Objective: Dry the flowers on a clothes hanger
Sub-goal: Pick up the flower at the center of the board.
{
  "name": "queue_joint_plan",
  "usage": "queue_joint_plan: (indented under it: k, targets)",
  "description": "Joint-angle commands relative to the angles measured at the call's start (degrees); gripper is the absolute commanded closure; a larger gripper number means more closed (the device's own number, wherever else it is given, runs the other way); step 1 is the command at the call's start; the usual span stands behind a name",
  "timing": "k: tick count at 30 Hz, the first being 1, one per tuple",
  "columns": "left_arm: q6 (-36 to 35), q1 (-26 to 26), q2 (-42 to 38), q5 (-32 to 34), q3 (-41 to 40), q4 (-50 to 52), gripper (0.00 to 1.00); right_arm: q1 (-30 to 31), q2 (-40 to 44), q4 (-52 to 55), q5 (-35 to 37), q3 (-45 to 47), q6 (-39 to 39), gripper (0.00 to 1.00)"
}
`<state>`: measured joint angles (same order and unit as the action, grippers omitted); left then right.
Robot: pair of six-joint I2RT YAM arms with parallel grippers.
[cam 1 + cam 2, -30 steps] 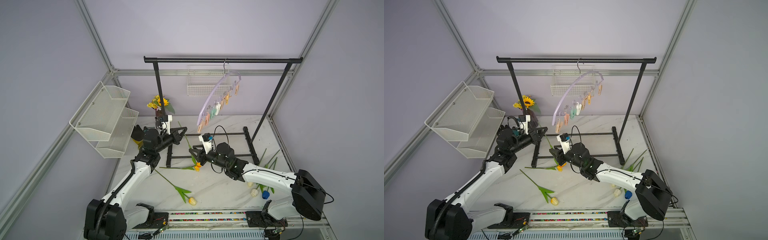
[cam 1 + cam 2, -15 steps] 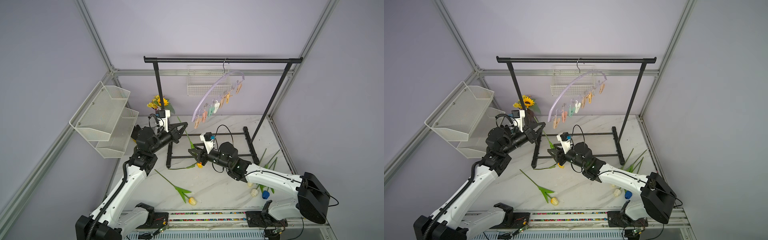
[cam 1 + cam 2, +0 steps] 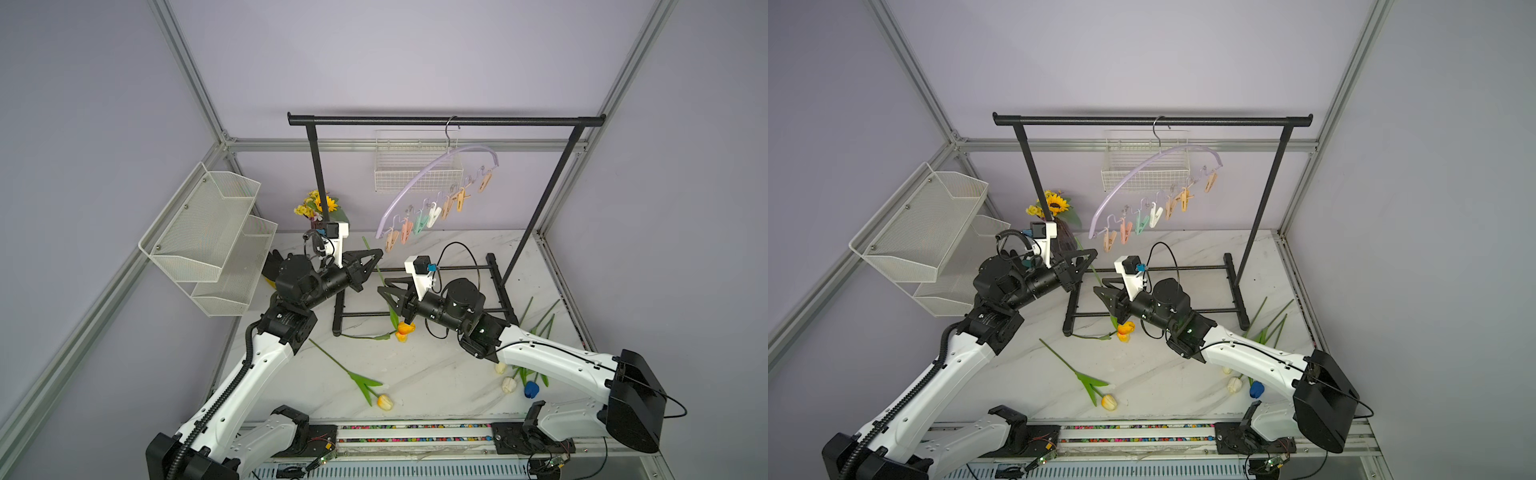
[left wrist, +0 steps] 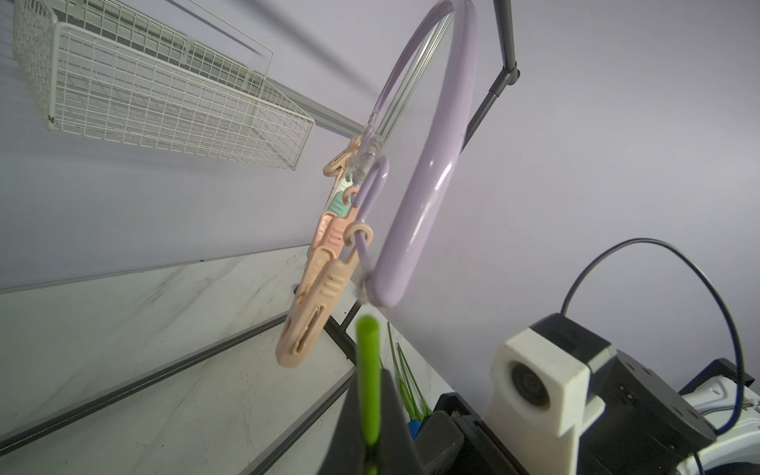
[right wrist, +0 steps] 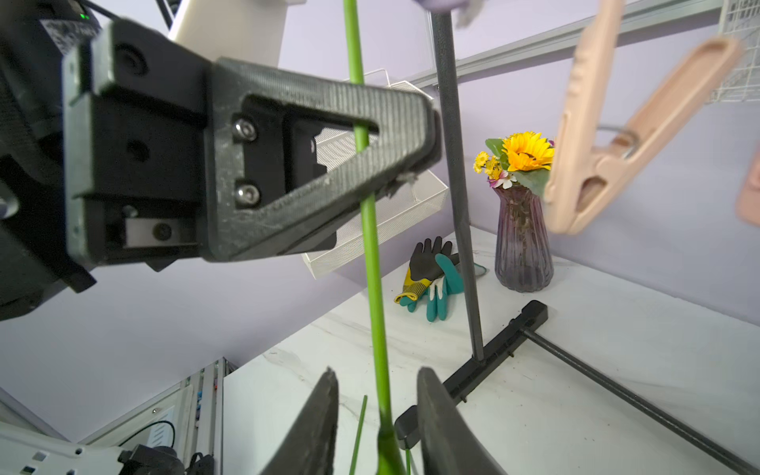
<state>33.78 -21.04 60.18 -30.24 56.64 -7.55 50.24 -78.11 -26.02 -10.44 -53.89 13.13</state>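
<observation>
The pale lilac clothes hanger (image 3: 419,178) (image 3: 1133,174) (image 4: 427,164) hangs tilted from the black rack, with pastel clips (image 3: 419,218) in a row. My left gripper (image 3: 376,253) (image 3: 1090,253) (image 4: 368,372) is shut on the green stem (image 4: 367,370) (image 5: 370,246) of an orange flower (image 3: 405,328) (image 3: 1125,328), whose stem end sits just below the lowest peach clip (image 4: 312,304) (image 5: 608,135). My right gripper (image 3: 380,289) (image 3: 1098,286) (image 5: 376,374) is open around the same stem lower down, its fingers clear of it. Other flowers lie on the table: yellow (image 3: 384,402), white (image 3: 508,384), blue (image 3: 531,388).
The black garment rack (image 3: 444,120) stands across the table, its base bars (image 3: 415,313) under both grippers. A sunflower vase (image 3: 318,205) (image 5: 522,238) and gloves (image 5: 432,271) sit at the back left. White mesh shelves (image 3: 208,232) hang on the left wall and a wire basket (image 3: 415,174) behind the hanger.
My left gripper has lifted the stem a little toward the hanger's low end. My right gripper has slid up the stem, its jaws widening and then narrowing. The hanger has swung slightly.
</observation>
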Motion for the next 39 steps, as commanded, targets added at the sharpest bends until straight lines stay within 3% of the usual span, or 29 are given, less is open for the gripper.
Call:
queue_joint_plan:
  k: [1,6,11,14,18,23,29,34,39]
  targets:
    - [-1.8,-0.5,-0.9,-0.9,0.1,-0.4,1.00,-0.2,-0.2,-1.3,-0.8,-1.5,-0.5,0.74]
    - [-3.0,-0.8,-1.3,-0.3,-0.6,1.4,0.99,-0.2,-0.2,-1.3,0.1,-1.7,-0.5,1.00]
    - [-2.9,-0.9,-3.5,2.4,-4.8,4.5,0.62,-0.2,0.5,-1.1,0.8,-0.2,-1.4,1.00]
    - [-1.5,-1.3,-5.1,5.5,-8.4,7.1,0.47,-0.2,1.3,-1.3,2.2,2.0,-2.5,1.00]
    - [1.5,-3.1,-6.7,8.3,-16.6,5.4,0.41,-0.5,2.0,-1.0,2.8,3.6,-3.1,1.00]
    - [0.1,-8.3,-7.4,7.5,-26.2,1.5,0.23,-0.6,3.0,-0.4,2.9,3.9,-4.1,1.00]
    - [1.2,-10.8,-4.4,10.7,-32.3,-1.1,0.22,-0.8,3.6,0.3,3.5,3.9,-5.5,1.00]
    - [1.2,-10.9,-5.3,12.7,-32.5,-1.8,0.20,-0.9,4.5,1.5,4.5,4.3,-6.4,1.00]
    - [-3.0,-10.9,-9.4,15.0,-28.1,2.3,0.04,-1.3,6.7,3.8,7.0,5.3,-8.2,1.00]
